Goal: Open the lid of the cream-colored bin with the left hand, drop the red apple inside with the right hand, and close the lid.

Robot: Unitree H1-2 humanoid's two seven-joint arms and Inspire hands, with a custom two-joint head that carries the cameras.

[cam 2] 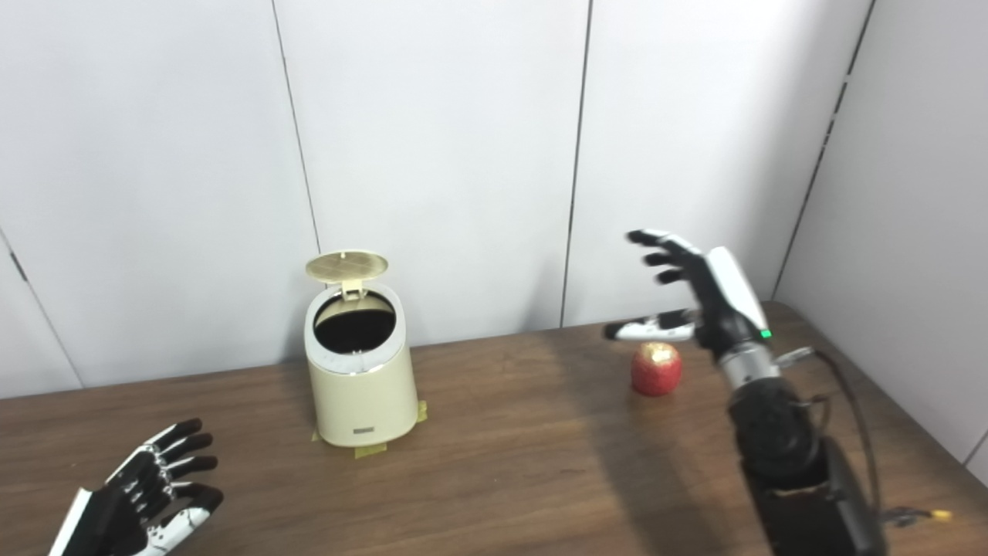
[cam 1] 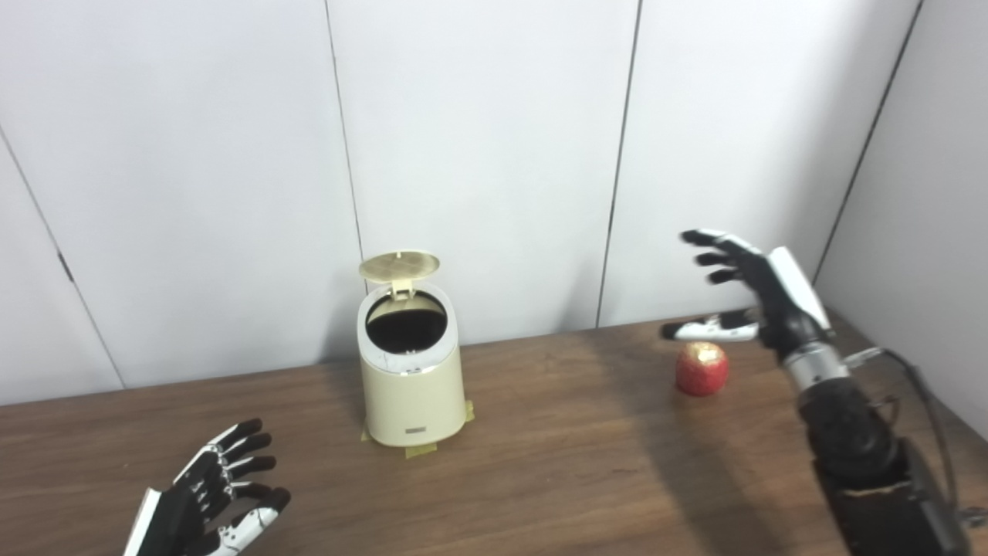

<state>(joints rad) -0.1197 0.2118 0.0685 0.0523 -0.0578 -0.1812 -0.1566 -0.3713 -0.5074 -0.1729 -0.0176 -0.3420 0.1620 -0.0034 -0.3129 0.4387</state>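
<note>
The bin (cam 1: 411, 378) interior is dark; left hand (cam 1: 212, 498) wrist leaves frame

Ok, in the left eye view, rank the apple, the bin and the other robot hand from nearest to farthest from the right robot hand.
1. Apple: on the table just below the open right robot hand.
2. Bin: mid-table, off to the left, lid up.
3. Left robot hand: open at the near left corner, farthest away.
</note>
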